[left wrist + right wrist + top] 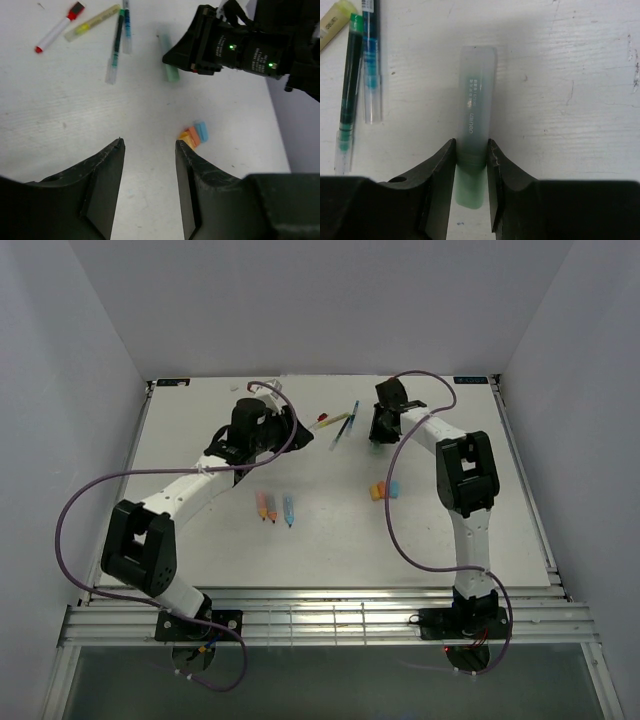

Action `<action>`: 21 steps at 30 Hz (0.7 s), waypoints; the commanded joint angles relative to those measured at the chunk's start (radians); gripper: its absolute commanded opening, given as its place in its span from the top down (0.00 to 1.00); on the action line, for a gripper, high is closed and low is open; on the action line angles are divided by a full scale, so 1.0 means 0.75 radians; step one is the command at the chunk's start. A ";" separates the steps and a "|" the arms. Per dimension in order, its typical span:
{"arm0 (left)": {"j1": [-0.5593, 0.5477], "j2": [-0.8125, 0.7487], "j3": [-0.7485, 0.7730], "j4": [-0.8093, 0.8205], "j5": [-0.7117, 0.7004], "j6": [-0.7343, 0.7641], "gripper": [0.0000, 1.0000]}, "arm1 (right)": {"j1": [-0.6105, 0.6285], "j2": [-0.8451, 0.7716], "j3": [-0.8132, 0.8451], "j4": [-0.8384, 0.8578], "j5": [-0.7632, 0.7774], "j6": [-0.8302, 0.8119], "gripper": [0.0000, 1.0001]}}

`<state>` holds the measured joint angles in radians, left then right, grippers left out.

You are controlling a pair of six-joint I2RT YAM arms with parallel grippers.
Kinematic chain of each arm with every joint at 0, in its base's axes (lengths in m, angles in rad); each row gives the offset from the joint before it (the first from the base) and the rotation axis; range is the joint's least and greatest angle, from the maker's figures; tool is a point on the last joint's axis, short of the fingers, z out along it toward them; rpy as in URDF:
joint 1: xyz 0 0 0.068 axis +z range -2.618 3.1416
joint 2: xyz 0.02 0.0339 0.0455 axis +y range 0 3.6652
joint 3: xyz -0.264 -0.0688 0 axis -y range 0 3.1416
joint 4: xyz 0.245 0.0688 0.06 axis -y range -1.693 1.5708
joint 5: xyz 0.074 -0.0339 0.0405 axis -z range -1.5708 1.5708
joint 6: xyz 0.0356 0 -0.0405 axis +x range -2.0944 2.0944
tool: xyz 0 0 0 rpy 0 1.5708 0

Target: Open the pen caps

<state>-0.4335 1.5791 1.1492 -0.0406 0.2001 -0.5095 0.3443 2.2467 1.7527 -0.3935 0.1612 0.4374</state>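
Observation:
My right gripper (pixel 470 150) is shut on a thick pale green pen lying on the table. Its jaws press where the translucent barrel (pixel 478 90) meets the pale green cap (pixel 469 187). This pen also shows in the left wrist view (pixel 170 67), under the right gripper (pixel 220 42). My left gripper (pixel 149 145) is open and empty above bare table, left of the right gripper (pixel 380 435). Loose orange (pixel 192 136) and blue (pixel 201 131) caps lie together near its right finger. A red-capped white marker (pixel 57 27) lies at the far left.
A yellow highlighter (pixel 92 22), a thin green pen (pixel 116 45) and a thin blue pen (pixel 126 25) lie side by side at the back. Three short uncapped pens (pixel 272 507) lie in the table's middle. The table's right edge (pixel 535 510) is close to the right arm.

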 commanded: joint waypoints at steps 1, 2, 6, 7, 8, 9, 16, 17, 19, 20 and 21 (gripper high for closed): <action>-0.003 -0.181 -0.143 0.197 0.193 -0.261 0.46 | -0.005 -0.175 -0.052 0.040 -0.078 -0.072 0.92; -0.009 -0.221 -0.198 0.238 0.212 -0.294 0.46 | -0.005 -0.208 -0.077 0.044 -0.096 -0.070 0.92; -0.038 -0.291 -0.231 0.200 0.230 -0.364 0.48 | -0.007 -0.398 -0.258 0.040 -0.186 -0.019 0.92; -0.046 -0.305 -0.235 0.187 0.214 -0.382 0.48 | -0.005 -0.477 -0.293 0.032 -0.241 0.016 0.92; -0.048 -0.322 -0.244 0.183 0.200 -0.443 0.47 | -0.005 -0.518 -0.332 0.026 -0.272 0.038 0.92; -0.052 -0.350 -0.264 0.183 0.175 -0.486 0.46 | -0.005 -0.561 -0.371 0.022 -0.301 0.069 0.92; -0.246 -0.375 -0.217 0.183 -0.017 -0.574 0.41 | 0.007 -0.948 -0.653 0.007 -0.566 0.382 0.92; -0.262 -0.369 -0.213 0.181 -0.013 -0.581 0.41 | 0.017 -0.968 -0.678 0.003 -0.591 0.413 0.92; -0.313 -0.357 -0.211 0.187 -0.003 -0.589 0.42 | 0.042 -1.012 -0.680 -0.036 -0.628 0.466 0.92; -0.328 -0.355 -0.211 0.189 -0.009 -0.581 0.41 | 0.050 -1.024 -0.680 -0.042 -0.640 0.478 0.92; -0.342 -0.353 -0.215 0.187 -0.015 -0.585 0.41 | 0.060 -1.044 -0.684 -0.042 -0.667 0.499 0.92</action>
<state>-0.6605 1.3209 0.9543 0.0898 0.2203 -0.9314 0.3634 1.5021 1.2469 -0.4156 -0.2428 0.7143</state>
